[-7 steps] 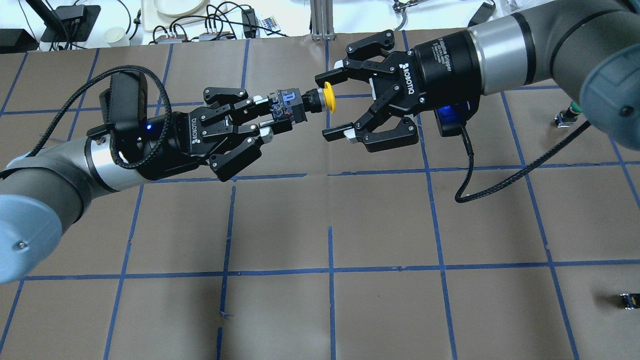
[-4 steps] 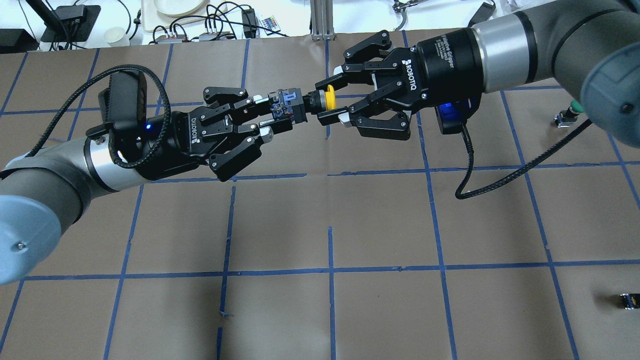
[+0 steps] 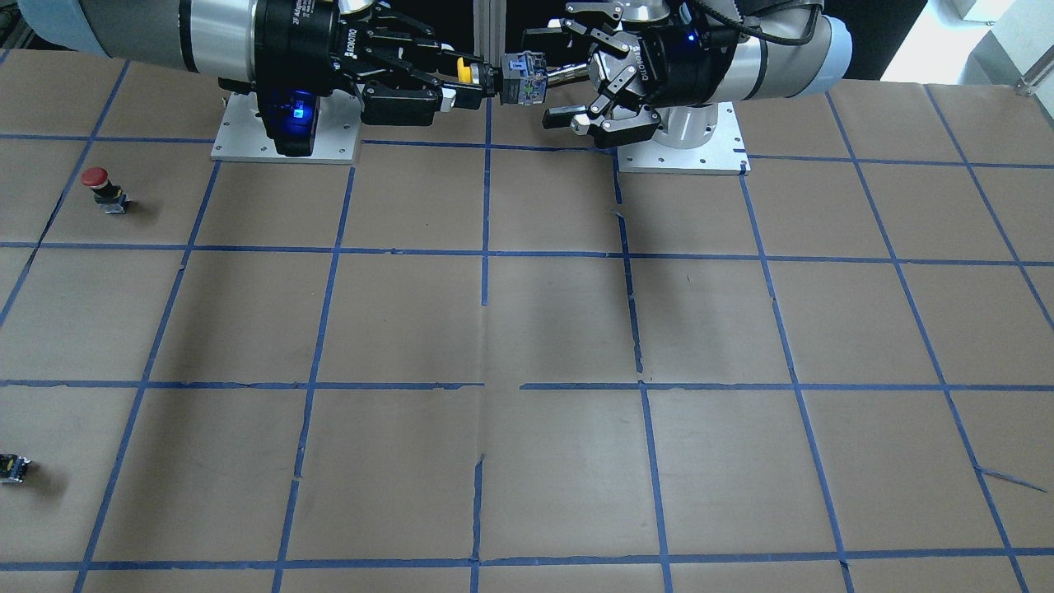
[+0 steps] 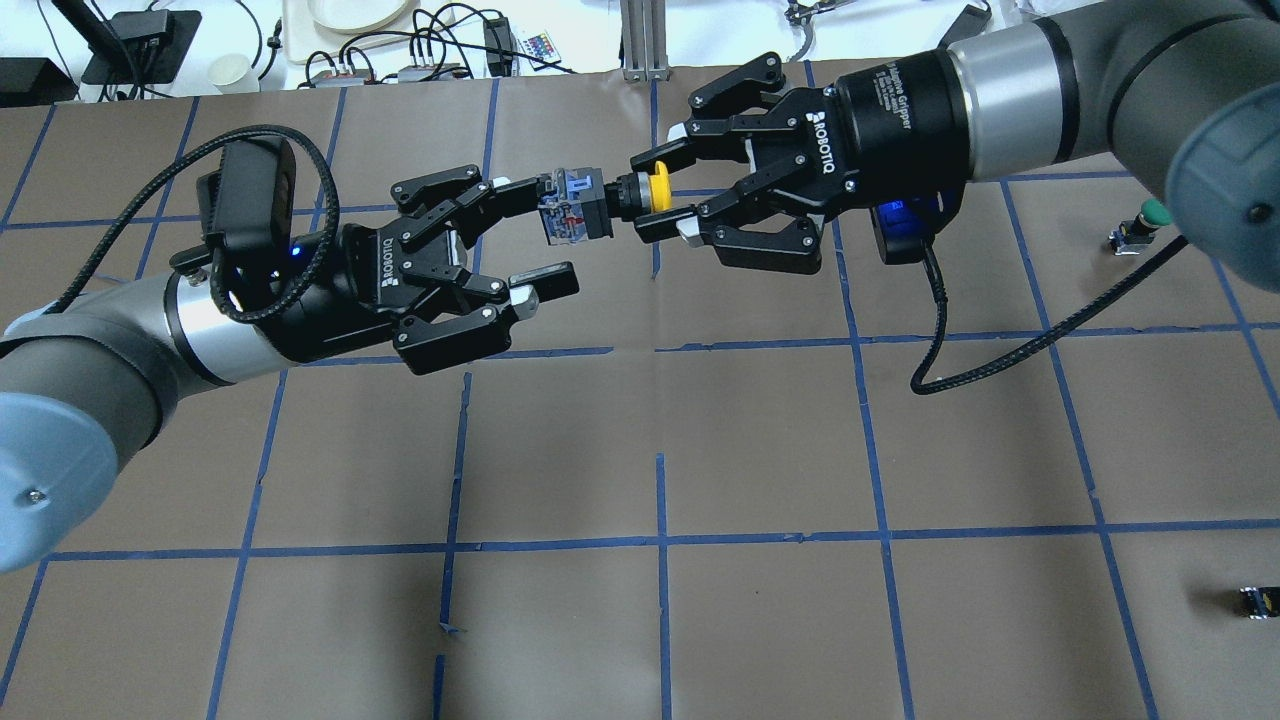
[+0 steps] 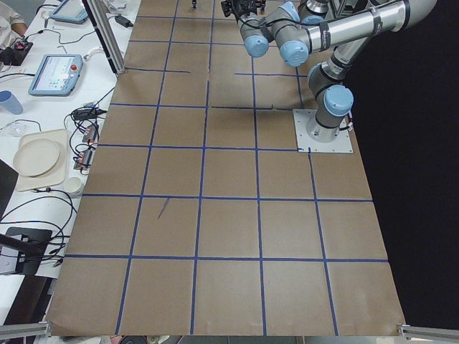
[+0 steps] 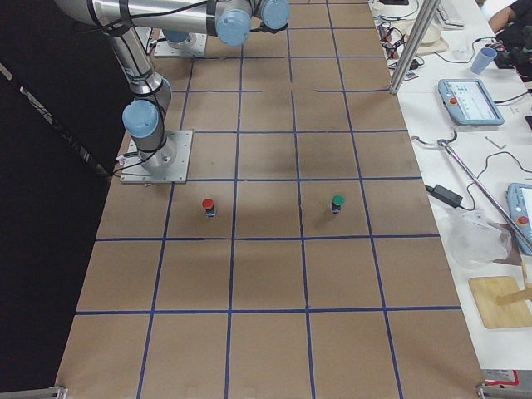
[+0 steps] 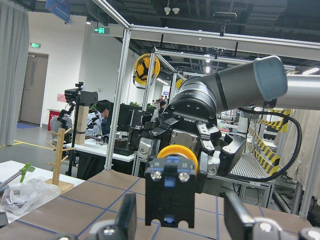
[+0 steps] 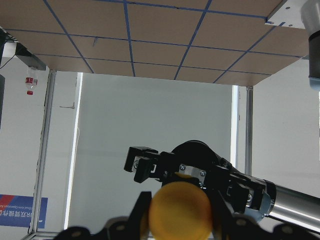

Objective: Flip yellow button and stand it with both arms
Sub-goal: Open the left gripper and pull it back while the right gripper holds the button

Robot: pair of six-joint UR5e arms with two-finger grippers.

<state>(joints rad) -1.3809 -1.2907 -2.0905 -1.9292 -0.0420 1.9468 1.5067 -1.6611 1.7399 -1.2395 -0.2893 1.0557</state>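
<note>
The yellow button [image 4: 590,205] hangs level in the air between the two grippers, its yellow cap [image 4: 659,189] towards the right arm. My right gripper [image 4: 650,195] is shut on the cap end. My left gripper [image 4: 545,233] is open, its fingers on either side of the black-and-blue body. In the front-facing view the button [image 3: 519,78] shows between the right gripper [image 3: 463,82] and the left gripper [image 3: 550,78]. The left wrist view shows the body [image 7: 170,192] between my spread fingers [image 7: 125,220]. The right wrist view shows the cap [image 8: 180,210] close up.
A red-capped button [image 3: 97,185] and a green-capped one [image 4: 1140,225] stand on the brown, blue-taped table [image 4: 760,440] on the robot's right side. The red-capped one stands nearer the front edge. Cables and devices sit beyond the far edge.
The right gripper closed on the yellow cap end. The left gripper then opened off the button's body; the button stays in the air.
</note>
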